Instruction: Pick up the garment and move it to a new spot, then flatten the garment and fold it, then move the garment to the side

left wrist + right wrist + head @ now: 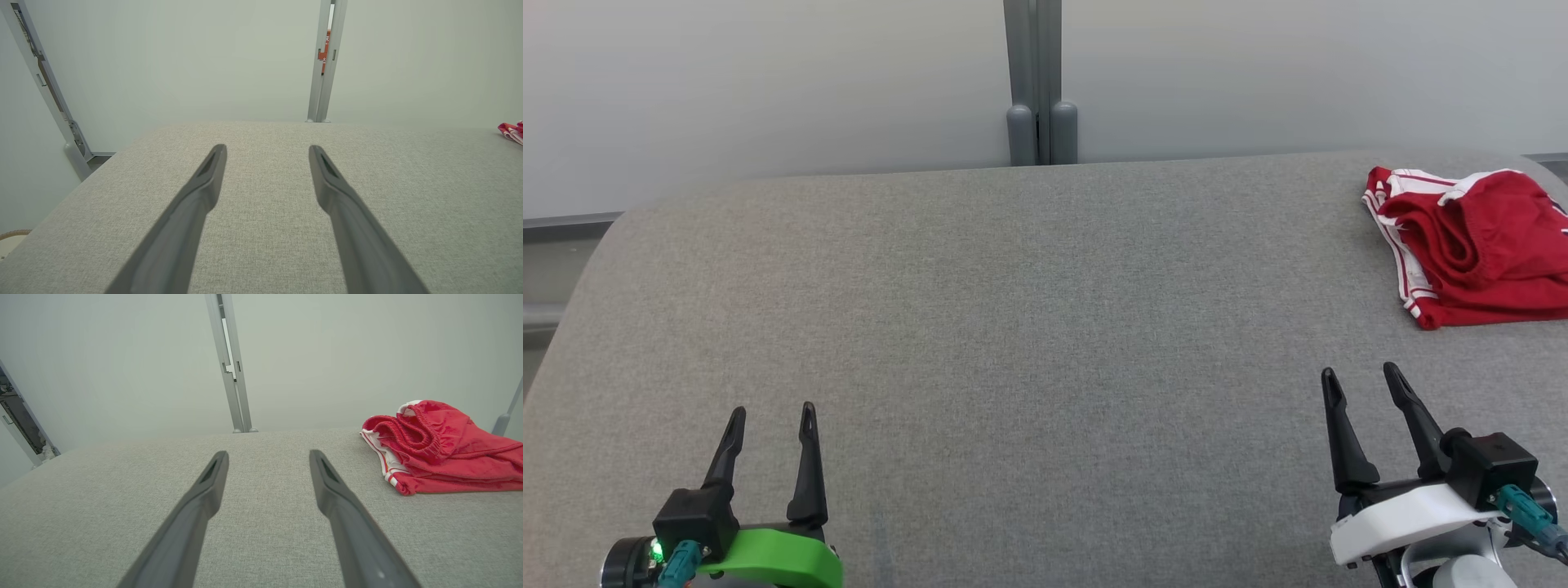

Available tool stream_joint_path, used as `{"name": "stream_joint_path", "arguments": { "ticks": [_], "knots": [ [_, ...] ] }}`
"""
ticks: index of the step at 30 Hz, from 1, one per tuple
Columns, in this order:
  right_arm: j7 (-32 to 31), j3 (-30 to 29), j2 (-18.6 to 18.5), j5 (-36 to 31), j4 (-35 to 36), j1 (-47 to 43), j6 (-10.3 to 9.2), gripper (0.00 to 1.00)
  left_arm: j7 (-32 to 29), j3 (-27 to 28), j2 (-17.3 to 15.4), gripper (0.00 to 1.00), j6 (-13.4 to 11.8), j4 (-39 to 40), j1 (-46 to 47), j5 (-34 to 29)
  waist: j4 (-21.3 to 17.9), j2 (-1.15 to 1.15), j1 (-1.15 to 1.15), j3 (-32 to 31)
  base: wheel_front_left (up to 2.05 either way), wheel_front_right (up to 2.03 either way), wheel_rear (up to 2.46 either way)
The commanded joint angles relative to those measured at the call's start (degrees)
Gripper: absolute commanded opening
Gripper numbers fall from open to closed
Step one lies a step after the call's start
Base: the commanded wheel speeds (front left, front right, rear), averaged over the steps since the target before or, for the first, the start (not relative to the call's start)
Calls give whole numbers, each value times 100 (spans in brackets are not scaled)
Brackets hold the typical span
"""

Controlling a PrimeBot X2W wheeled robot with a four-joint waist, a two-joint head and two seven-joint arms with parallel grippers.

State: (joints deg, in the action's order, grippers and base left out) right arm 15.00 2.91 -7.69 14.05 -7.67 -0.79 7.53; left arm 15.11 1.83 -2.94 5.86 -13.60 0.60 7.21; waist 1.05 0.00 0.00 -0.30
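Far right, loosely folded red white-trimmed garment (1478,245); left fingers (809,465), right fingers (1343,449) apart, empty.

Garment (1474,249) on table (1013,327), apparently far-right corner.

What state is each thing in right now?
garment: loosely folded, lying at the far right of the table, not held.
left gripper: open, empty.
right gripper: open, empty, short of the garment.
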Motion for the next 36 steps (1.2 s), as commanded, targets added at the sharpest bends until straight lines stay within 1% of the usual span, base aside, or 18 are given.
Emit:
{"name": "stream_joint_path", "arguments": {
  "ticks": [1, 10, 11, 16, 36],
  "knots": [
    [22, 7, 13, -16, -4, -37, -11, 100, 0, 28, 2, 100, 13, -21, -46, 31, 1, 0, 0, -2, 0, 0, 0],
    [22, 4, 31, -32, -45, -36, -11, 100, 0, 38, 2, 100, 54, -82, -34, 86, 3, 0, 0, -19, 0, 0, 0],
    [0, 2, 19, -13, -35, -1, 0, 0, 0, 13, 1, 0, 27, -76, 0, 42, 3, 0, 0, -19, 0, 0, 0],
    [-20, 26, 78, 34, -252, -91, 1, 0, -45, 9, 35, 0, 25, -329, -46, 84, 1, 0, 0, -20, 0, 0, 0],
    [-506, -154, 126, 2078, -339, 123, 0, 0, -584, 129, 25, 0, 64, -248, 127, 2228, -15, 0, 0, -9, 0, 0, 0]
  ]
}}
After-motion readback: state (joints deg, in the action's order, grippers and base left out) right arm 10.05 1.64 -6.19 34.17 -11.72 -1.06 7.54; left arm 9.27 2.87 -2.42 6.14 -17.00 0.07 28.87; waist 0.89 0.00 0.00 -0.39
